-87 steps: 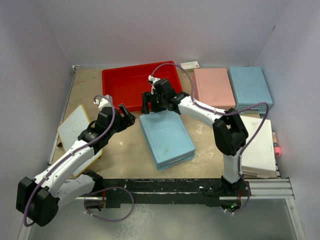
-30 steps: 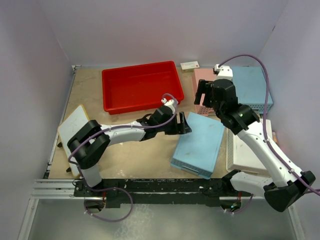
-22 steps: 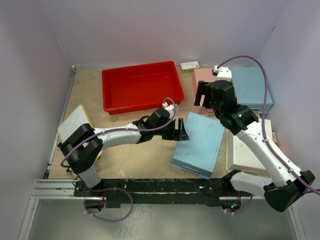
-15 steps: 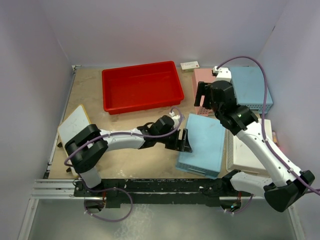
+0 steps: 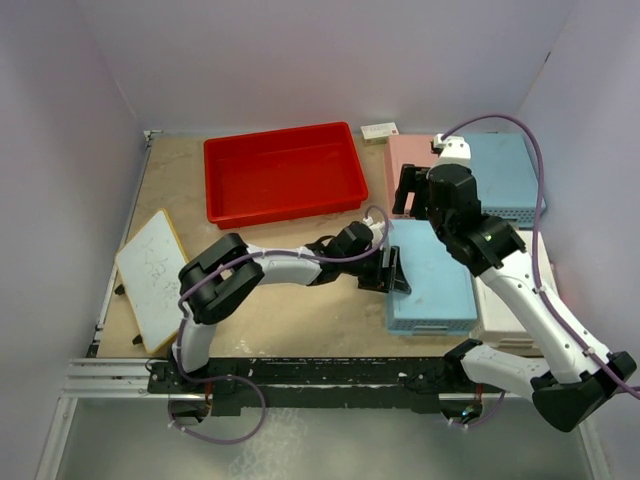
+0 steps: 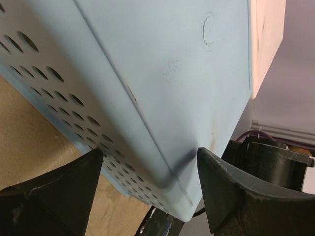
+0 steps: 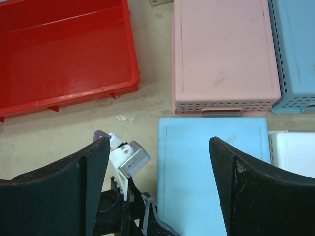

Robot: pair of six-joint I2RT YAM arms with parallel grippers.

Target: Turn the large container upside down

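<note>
The large container is the red tray (image 5: 280, 172). It stands open side up at the back left of the table, and its near right part shows in the right wrist view (image 7: 64, 54). No gripper touches it. My left gripper (image 5: 390, 270) is open, to the front right of the tray, its fingers (image 6: 54, 191) straddling the left edge of an overturned light-blue basket (image 5: 432, 275). That basket fills the left wrist view (image 6: 162, 73). My right gripper (image 5: 408, 192) is open and empty, hovering above the pink basket's near left corner, right of the tray.
An overturned pink basket (image 5: 425, 172) and a second light-blue basket (image 5: 505, 170) sit at the back right. A white basket (image 5: 515, 295) lies at the right edge. A white board (image 5: 150, 278) lies at the left. A small white card (image 5: 380, 130) is by the back wall.
My left gripper has pushed the light-blue basket to the right, turning it square beside the white basket. My right arm left the tray's front edge and rose over the pink basket. The tray stayed put.
</note>
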